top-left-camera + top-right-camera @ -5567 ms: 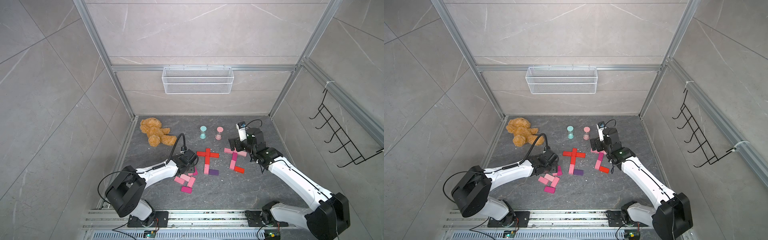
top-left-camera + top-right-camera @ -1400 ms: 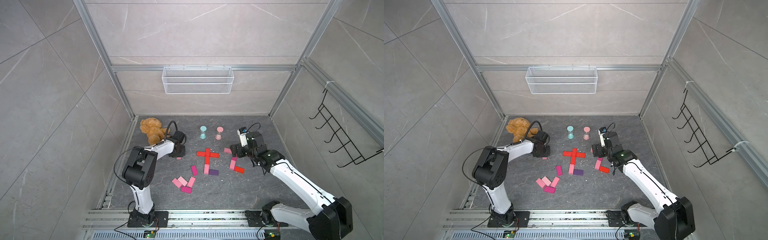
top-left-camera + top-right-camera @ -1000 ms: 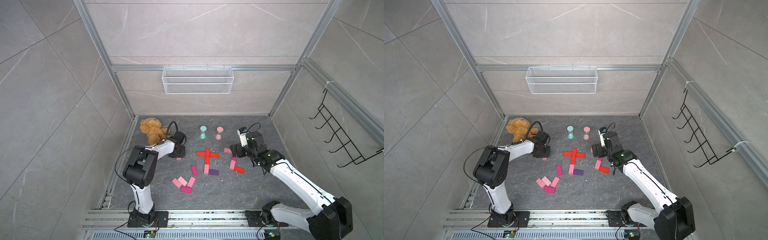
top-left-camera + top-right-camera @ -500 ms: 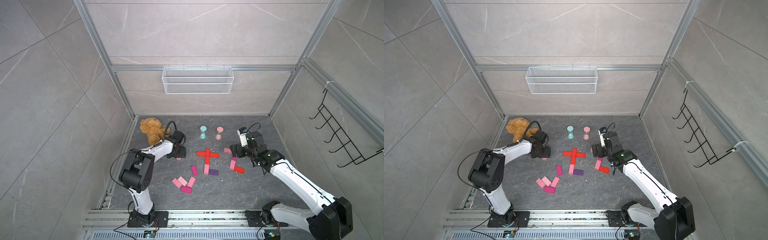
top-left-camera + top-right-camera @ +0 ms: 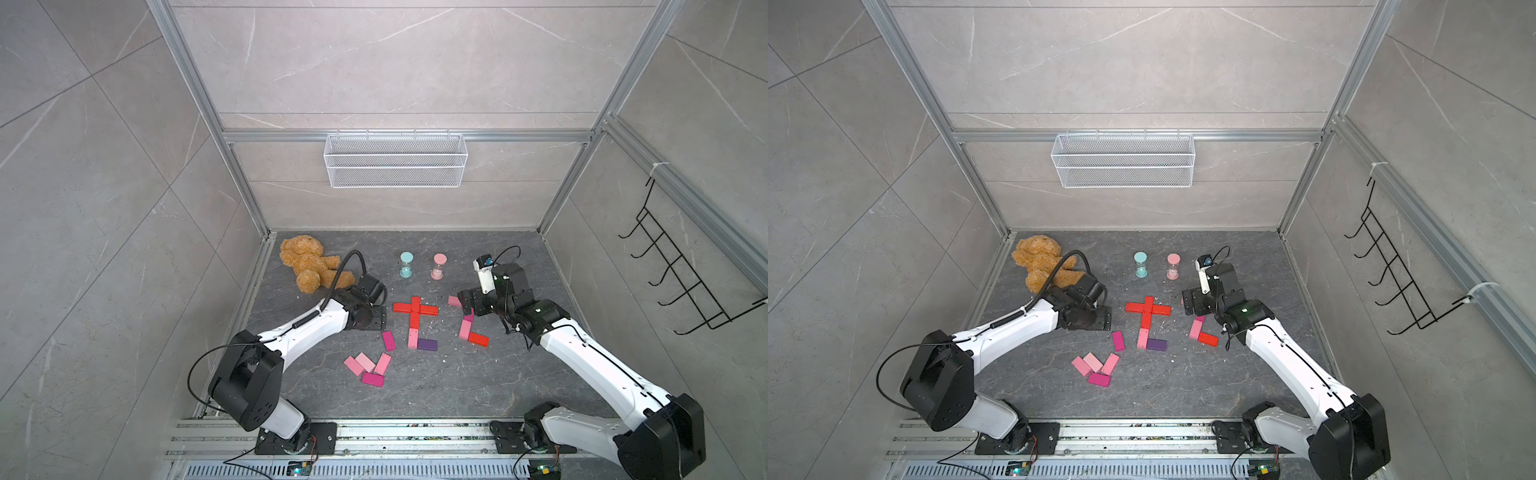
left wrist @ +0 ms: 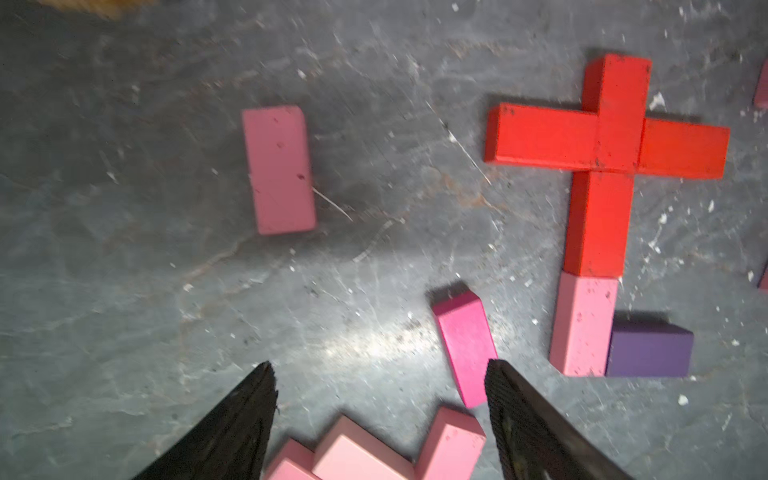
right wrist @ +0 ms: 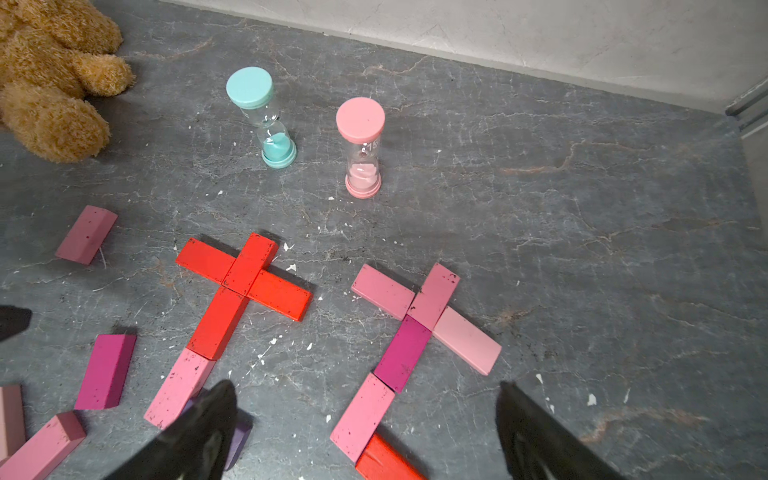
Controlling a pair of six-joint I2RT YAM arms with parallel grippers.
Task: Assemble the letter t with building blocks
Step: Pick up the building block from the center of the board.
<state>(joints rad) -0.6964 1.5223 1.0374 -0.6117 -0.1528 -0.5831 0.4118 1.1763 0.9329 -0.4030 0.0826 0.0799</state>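
Left pincer (image 6: 378, 365) had released a light pink block (image 6: 278, 168) and gaped empty (right pincer (image 7: 365, 384) likewise wide, holding nothing); swinging back carelessly could knock the red t (image 6: 606, 137) askew.

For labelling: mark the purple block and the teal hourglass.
Small flat purple rectangular block (image 5: 427, 344): in a top view, upper face.
Teal plastic hourglass timer (image 7: 269, 124): right wrist view, glass waist.

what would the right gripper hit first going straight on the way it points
Most likely the light pink stem block of the pink t, lying between the tips of the open right gripper; depth is unclear, so it could be the magenta block beyond.
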